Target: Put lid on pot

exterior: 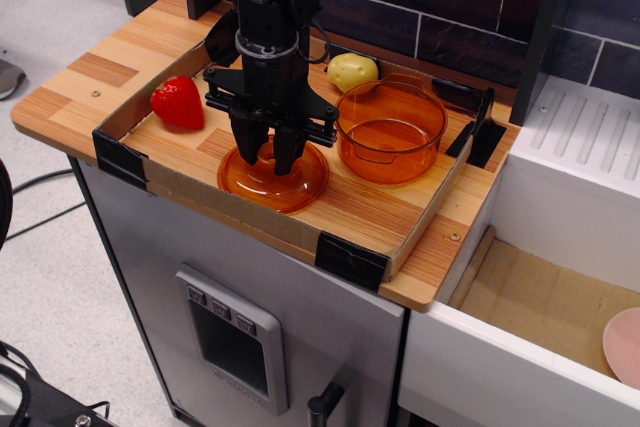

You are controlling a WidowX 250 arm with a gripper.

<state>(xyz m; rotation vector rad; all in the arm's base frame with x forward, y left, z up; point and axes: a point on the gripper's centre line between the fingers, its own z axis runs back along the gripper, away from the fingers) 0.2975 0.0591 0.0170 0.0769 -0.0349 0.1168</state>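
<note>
- Because its centre knob is the only graspable part, the gripper (269, 160) is pinching the lid (273, 178) there, fingers drawn close
- Lid is lying flat on the tray (352, 209), just beside the open pot (390, 131), which is waiting uncovered

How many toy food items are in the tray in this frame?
2: a red strawberry at the tray's left end, and a yellowish potato at the back beside the pot. The arm could hide others.
</note>
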